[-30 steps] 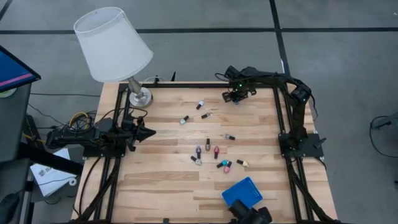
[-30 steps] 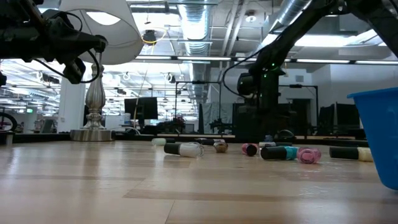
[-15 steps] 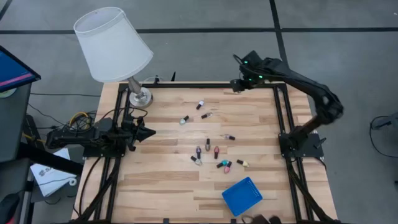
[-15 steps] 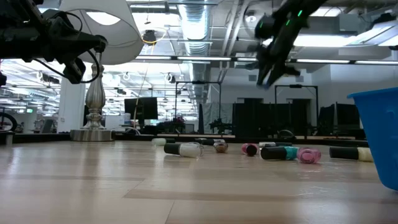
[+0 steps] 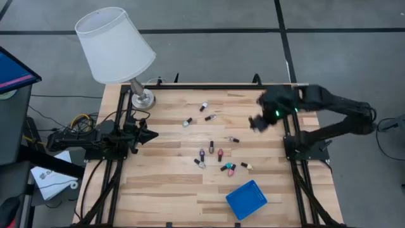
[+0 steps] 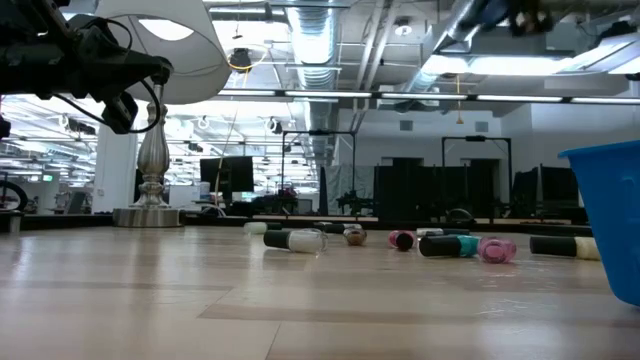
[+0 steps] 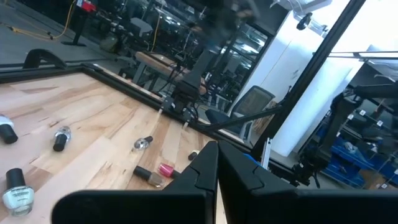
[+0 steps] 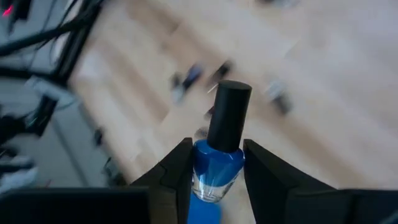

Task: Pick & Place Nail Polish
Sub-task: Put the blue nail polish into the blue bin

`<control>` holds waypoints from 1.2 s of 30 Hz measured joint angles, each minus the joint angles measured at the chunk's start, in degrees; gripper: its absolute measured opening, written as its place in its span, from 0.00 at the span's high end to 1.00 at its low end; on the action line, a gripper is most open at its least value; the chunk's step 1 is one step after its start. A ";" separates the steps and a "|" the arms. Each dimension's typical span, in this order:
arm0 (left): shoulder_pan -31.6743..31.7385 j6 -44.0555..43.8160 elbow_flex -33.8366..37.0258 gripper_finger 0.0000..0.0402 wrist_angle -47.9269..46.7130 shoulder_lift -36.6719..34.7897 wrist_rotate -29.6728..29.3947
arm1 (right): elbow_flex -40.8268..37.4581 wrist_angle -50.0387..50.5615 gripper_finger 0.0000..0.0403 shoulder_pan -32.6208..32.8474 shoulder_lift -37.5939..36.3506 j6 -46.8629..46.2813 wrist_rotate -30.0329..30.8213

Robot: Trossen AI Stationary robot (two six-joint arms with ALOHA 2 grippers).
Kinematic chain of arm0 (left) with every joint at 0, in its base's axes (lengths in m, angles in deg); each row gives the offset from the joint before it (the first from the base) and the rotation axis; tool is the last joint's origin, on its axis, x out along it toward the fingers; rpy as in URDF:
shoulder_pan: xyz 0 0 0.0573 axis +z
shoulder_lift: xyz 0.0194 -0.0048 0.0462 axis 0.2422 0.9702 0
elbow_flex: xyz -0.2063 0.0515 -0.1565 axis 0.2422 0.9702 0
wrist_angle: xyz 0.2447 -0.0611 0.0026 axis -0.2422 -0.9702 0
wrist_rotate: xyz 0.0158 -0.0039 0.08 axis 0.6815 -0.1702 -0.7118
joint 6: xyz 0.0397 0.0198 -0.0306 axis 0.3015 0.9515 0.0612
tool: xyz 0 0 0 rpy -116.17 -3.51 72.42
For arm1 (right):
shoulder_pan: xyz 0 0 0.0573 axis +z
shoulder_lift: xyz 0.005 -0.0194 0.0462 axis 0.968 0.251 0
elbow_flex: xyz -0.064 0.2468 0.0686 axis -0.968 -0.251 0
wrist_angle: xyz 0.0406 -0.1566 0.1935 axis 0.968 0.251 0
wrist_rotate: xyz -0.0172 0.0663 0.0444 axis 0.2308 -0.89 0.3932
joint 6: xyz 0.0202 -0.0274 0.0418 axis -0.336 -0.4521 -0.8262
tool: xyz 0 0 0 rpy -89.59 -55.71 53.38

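Blue nail polish (image 8: pixel 215 163), black cap, pinched in right hand (image 8: pixel 214 171).

Nail polish bottles (image 6: pixel 440 243) lying on table (image 6: pixel 200 300), blue tray (image 6: pixel 610 215) near.

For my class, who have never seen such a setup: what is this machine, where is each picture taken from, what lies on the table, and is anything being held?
It is a two-armed robot at a wooden table. One picture looks straight down, one looks level across the tabletop, and two come from cameras on the wrists. The right end effector holds a blue nail polish bottle with a black cap, above the table's right side. The left end effector waits at the left edge, fingers together. More nail polish bottles lie scattered mid-table, with a blue tray near the front edge and a lamp at a back corner.
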 joint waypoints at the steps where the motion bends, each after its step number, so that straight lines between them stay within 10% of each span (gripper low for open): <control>1: 0.00 0.00 0.00 1.00 0.00 0.00 0.00 | 0.00 0.02 0.73 4.22 -0.20 -4.14 1.93; 14: -0.02 -0.01 -0.01 1.00 0.37 0.00 0.00 | 0.00 -0.76 0.71 41.91 14.43 -45.65 14.05; 36: -0.02 0.00 -0.02 1.00 1.03 -0.02 0.00 | 0.00 -10.43 0.70 42.93 47.01 -37.07 -1.59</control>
